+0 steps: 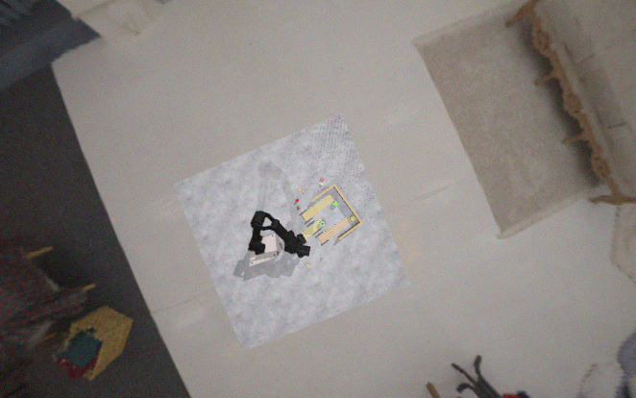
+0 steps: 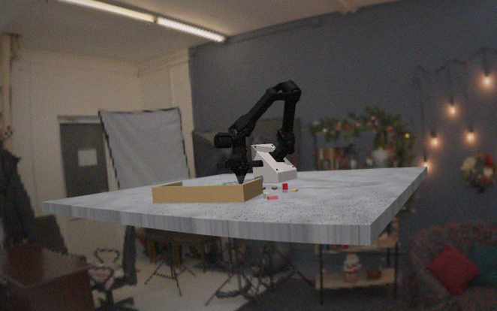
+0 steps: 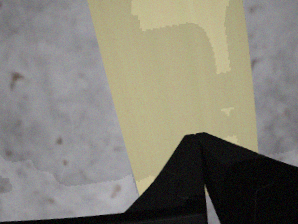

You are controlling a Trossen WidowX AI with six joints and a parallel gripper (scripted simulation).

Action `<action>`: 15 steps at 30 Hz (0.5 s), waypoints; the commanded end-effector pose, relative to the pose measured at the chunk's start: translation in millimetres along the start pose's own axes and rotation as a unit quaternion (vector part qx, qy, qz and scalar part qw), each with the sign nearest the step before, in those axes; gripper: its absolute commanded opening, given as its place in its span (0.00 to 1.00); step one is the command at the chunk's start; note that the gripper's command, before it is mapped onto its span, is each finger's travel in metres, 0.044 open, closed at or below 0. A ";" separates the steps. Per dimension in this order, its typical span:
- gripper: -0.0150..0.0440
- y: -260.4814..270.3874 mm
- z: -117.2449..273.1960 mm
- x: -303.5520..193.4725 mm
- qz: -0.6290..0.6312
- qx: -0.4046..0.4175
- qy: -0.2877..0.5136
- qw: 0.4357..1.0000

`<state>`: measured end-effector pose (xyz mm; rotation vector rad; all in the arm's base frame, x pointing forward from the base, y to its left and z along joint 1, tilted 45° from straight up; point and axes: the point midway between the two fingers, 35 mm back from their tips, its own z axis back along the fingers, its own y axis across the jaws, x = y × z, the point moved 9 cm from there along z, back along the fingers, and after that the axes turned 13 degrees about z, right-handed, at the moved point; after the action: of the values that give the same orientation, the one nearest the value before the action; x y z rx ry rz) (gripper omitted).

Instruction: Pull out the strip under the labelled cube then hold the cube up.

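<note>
From the top, we see our black parallel-jaw gripper point(image 1: 305, 238) point(image 2: 241, 182) point(image 3: 194, 144) at the near end of a pale yellow flat strip point(image 1: 313, 229) point(image 3: 170, 90). A small green cube with a pale mark point(image 1: 322, 223) sits at the strip's far end, between two more yellowish strips, inside the open-sided tan wooden frame point(image 1: 348, 204) point(image 2: 199, 194).

In the exterior view, our fingers point down behind the frame's wall, beside our white angular base point(image 2: 287, 176).

At the wrist, our fingertips are closed on the near end of the pale strip, which we are pulling out.
</note>
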<state>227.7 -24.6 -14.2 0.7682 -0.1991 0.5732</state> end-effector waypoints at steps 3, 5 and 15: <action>0.25 6.0 -5.3 -14.4 -0.006 0.008 0.016 1.000; 0.25 6.5 -5.3 -16.8 -0.006 0.008 0.016 1.000; 0.25 6.7 -5.2 -17.6 -0.006 0.008 0.016 1.000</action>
<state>216.3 -28.0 -17.1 0.7670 -0.1959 0.5723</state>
